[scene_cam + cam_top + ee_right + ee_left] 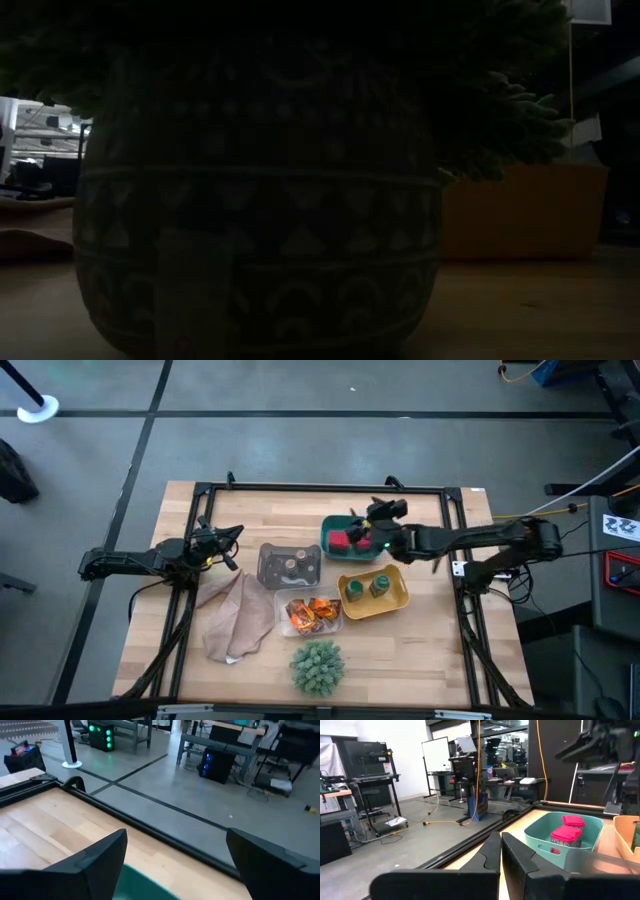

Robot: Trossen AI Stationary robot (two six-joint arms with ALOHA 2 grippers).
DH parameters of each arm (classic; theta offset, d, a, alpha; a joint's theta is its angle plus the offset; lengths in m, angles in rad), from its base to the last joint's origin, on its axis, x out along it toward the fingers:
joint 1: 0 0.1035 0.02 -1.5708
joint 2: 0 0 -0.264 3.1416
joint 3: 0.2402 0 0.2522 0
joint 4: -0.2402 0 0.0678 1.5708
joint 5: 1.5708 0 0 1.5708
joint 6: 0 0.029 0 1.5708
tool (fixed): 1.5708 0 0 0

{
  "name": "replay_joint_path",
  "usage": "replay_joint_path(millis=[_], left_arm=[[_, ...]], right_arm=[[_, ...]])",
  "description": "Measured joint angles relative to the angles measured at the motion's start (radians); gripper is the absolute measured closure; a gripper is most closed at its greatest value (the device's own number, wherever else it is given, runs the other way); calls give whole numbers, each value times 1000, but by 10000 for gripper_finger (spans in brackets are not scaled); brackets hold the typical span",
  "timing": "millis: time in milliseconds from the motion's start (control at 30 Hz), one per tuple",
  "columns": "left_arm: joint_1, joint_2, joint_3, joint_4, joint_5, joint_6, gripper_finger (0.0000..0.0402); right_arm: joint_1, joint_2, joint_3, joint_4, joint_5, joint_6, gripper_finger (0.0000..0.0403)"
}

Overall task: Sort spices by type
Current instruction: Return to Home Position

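Two red tubs (345,539) stand in the teal tray (327,528); in the left wrist view the red tubs (567,835) show there too. Two green jars (367,587) stand in the yellow tray (398,600). Two tiny jars (295,560) sit in the grey tray (272,572). Orange sachets (312,613) lie in the clear tray (296,628). My right gripper (362,526) hangs open above the teal tray, with nothing between its fingers (100,860). My left gripper (230,546) is shut and empty at the table's left, its fingers (512,857) level.
A spiky green plant ball (318,666) in a patterned pot (260,230) stands near the front edge and fills the low view. A crumpled brown cloth (235,618) lies left of the trays. A black frame (320,487) runs around the table top.
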Motion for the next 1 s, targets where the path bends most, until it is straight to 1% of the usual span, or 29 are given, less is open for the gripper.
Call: replay_joint_path(millis=[67, 100, 167, 233, 433, 500, 567, 633, 700, 833, 933, 1000], left_arm=[[0, 0, 0, -1, 0, 0, 402], [0, 0, 0, 0, 0, 0, 402], [0, 0, 0, -1, 0, 0, 402], [0, 0, 0, 0, 0, 0, 402], [0, 0, 0, 0, 0, 0, 402], [0, 0, 0, 0, 0, 0, 402], [0, 0, 0, 0, 0, 0, 402], [0, 0, 0, -1, 0, 0, 402], [0, 0, 0, 0, 0, 0, 402], [0, 0, 0, -1, 0, 0, 402], [0, 0, 0, -1, 0, 0, 402], [0, 0, 0, 0, 0, 0, 402]], right_arm=[[1, -55, 0, -47, -12, -61, 67], [1, -87, 0, -67, -35, -103, 70], [1, -150, 0, -115, -106, -177, 74], [0, -220, 0, -142, -202, -221, 76], [0, -389, 0, -208, -449, -286, 77], [0, -438, 0, -262, -483, -286, 77], [0, -497, -12, -338, -481, -264, 77], [0, -569, -61, -373, -480, -227, 77], [0, -636, -135, -359, -485, -202, 78], [0, -775, -325, -206, -537, -192, 77], [0, -884, -466, -59, -550, -192, 77], [0, -952, -549, -16, -550, -191, 77]])
